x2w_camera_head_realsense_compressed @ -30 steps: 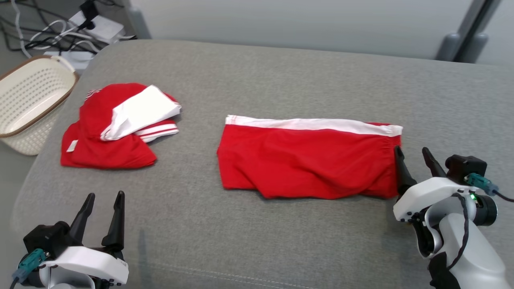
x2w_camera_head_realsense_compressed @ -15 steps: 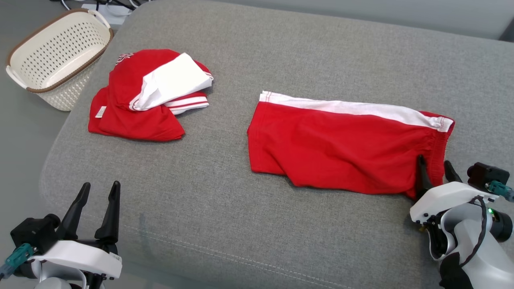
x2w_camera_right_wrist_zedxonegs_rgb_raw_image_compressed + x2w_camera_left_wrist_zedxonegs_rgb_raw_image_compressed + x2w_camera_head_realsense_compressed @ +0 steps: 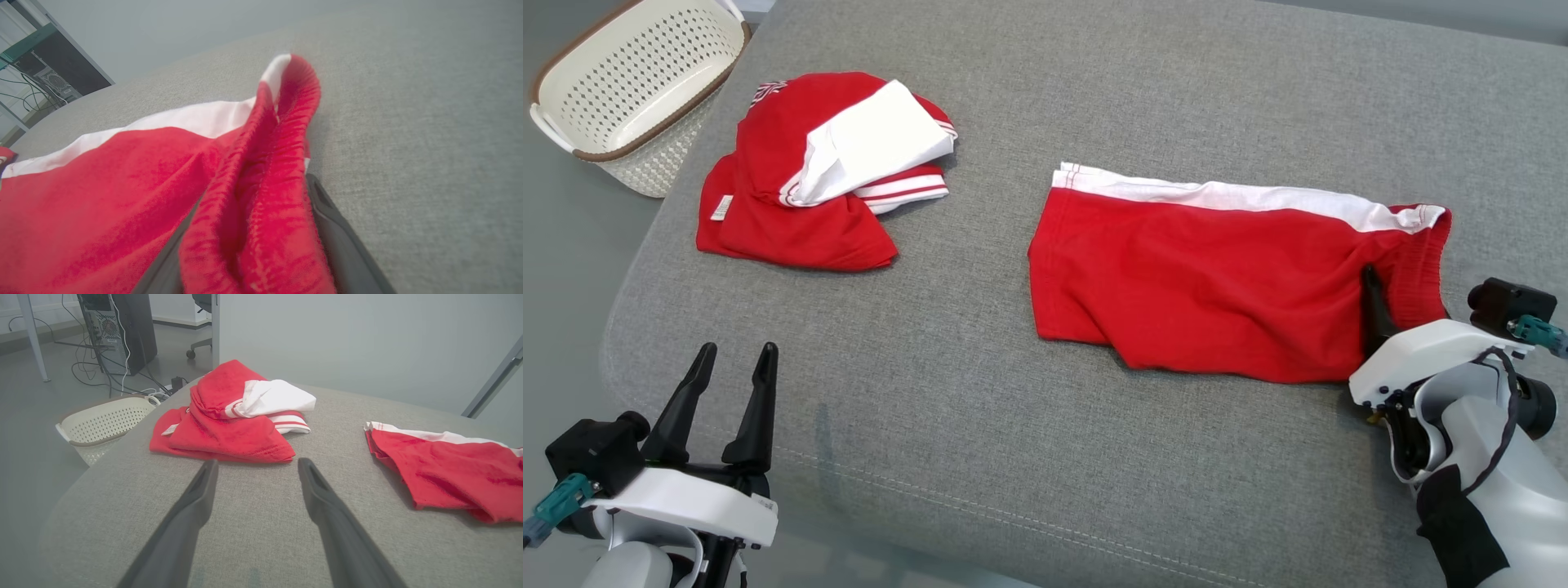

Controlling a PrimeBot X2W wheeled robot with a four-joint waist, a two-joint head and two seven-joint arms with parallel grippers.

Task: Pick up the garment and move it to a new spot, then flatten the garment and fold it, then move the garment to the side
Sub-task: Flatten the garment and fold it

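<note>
Red fabric shorts with a white side stripe [image 3: 1209, 286]: flat on the grey upholstered cushion [image 3: 1013, 425], right of centre. Right gripper [image 3: 1395, 282]: fingers apart, straddling the shorts' right-hand elastic waistband (one finger hidden under the cloth). Left gripper [image 3: 731, 355]: spread wide, empty, near left.

Cushion [image 3: 1094, 82]: grey fabric, wide and flat.
Wall [image 3: 347, 343]: pale grey, plain.
Floor [image 3: 32, 428]: grey, cables [image 3: 107, 375] trailing beside computer tower [image 3: 122, 330].
</note>
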